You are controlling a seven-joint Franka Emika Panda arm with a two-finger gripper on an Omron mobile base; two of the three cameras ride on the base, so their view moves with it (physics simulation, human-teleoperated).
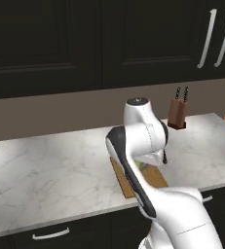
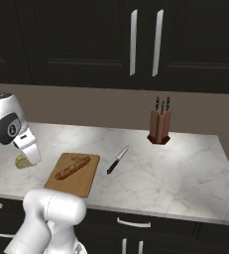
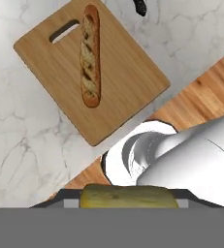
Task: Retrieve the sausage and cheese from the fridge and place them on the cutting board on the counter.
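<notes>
The gripper (image 3: 128,196) hangs above the marble counter (image 1: 46,170), fingers clamped on the pale yellow-green cheese (image 3: 129,197) chunk, carried high! In the hand view the cutting board (image 3: 123,77) sits up at twelve o'clock from the fingertips, well apart, its long axis running ten to four. A speckled baguette-like stick (image 3: 89,55) lies lengthwise on it; bare wood shows toward three o'clock, likely the drop spot.

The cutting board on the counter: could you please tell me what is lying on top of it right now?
On the cutting board lies one long, speckled orange-tan baguette-like stick, lengthwise beside the handle slot. That stick is the sausage. In the left base view the arm covers most of the board. The cheese sits between the jaws.
</notes>
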